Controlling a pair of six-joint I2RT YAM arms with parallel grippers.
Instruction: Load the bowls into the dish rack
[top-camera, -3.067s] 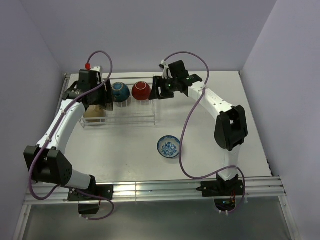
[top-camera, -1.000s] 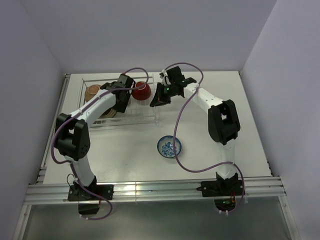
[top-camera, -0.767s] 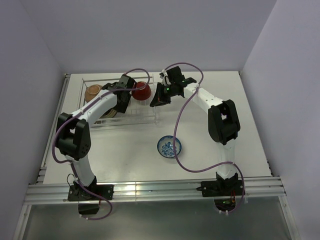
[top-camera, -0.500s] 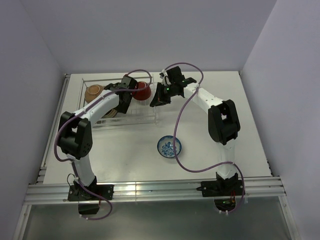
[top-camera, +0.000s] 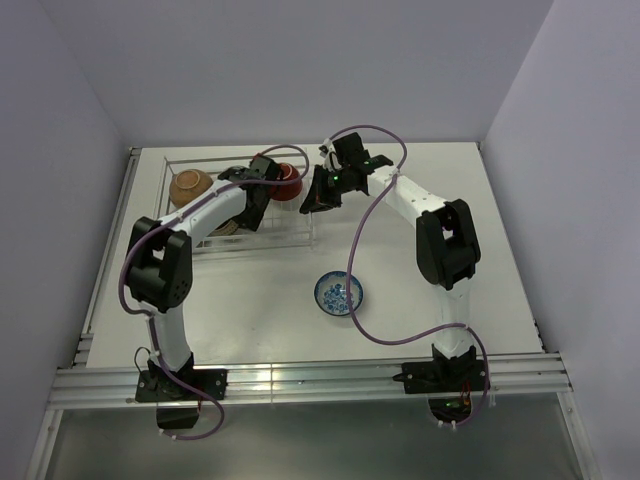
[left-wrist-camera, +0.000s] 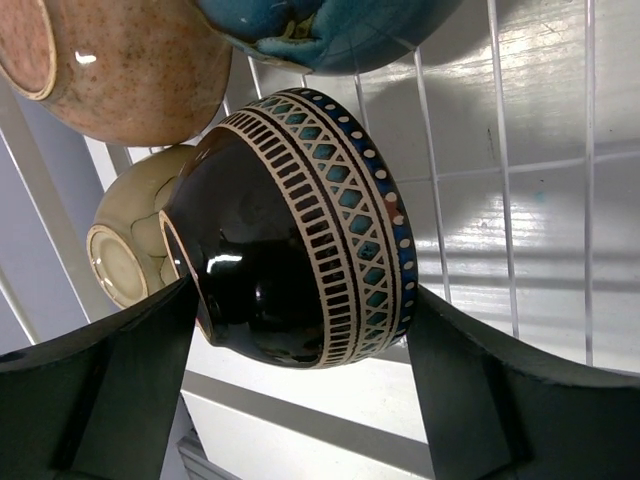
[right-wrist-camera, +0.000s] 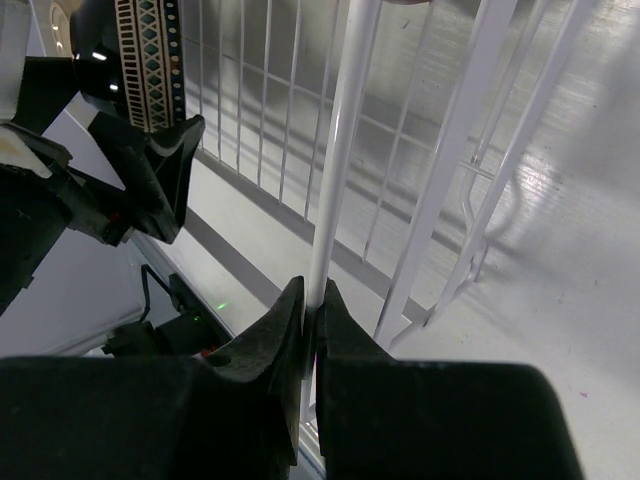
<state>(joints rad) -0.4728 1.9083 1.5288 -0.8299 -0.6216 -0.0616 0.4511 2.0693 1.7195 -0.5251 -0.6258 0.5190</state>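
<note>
The white wire dish rack (top-camera: 290, 238) stands at the back left of the table. A black bowl (left-wrist-camera: 290, 230) with a patterned band lies on its side in the rack. My left gripper (left-wrist-camera: 300, 300) is open, one finger at each end of that bowl. A tan speckled bowl (left-wrist-camera: 110, 70), a blue glazed bowl (left-wrist-camera: 320, 30) and a cream bowl (left-wrist-camera: 130, 230) sit beside it. From above I see the tan bowl (top-camera: 189, 184) and a red bowl (top-camera: 289, 176). My right gripper (right-wrist-camera: 312, 300) is shut on a rack wire (right-wrist-camera: 340, 150) at the rack's right end. A blue-and-white bowl (top-camera: 338, 293) sits on the table.
The left arm (top-camera: 205, 212) lies across the rack from its near left corner. The right arm (top-camera: 420, 205) reaches in from the right, its purple cable (top-camera: 352, 290) looping down past the blue-and-white bowl. Walls close in the table on three sides.
The left wrist has slid right along the rack toward the red bowl, and its jaws have spread wider around the black bowl. The right gripper has come down and shut on the rack wire.
</note>
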